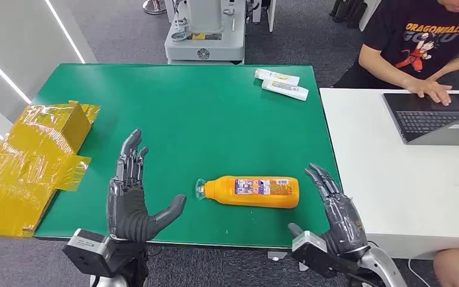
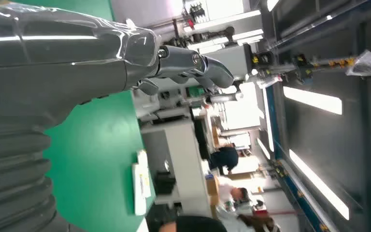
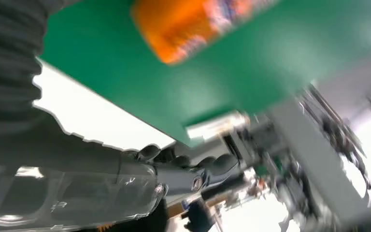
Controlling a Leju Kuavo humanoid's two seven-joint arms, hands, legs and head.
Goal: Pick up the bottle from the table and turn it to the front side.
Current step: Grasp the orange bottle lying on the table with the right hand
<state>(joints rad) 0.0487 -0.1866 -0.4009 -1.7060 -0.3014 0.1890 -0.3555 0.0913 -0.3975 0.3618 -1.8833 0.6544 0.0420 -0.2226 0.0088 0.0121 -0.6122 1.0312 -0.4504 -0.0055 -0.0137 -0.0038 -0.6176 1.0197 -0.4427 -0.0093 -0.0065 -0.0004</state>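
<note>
On the green table (image 1: 215, 119), the orange bottle (image 1: 252, 192) lies flat between the left hand (image 1: 132, 206) and right hand (image 1: 334, 209), fingers apart and empty; an off-centre grasp risks rolling it away.

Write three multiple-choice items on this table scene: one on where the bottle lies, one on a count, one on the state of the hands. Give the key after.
1. The orange bottle lies:
A. between the two hands
B. inside the yellow box
C. on the white desk

2. White tubes at the green table's far edge:
A. one
B. two
C. four

3. The left hand and right hand are:
A. both gripping the bottle
B. both open, holding nothing
C. resting on the laptop

Key: 1 A, it lies on its side between them; 2 B, two lie together; 3 B, fingers spread, clear of the bottle.
</note>
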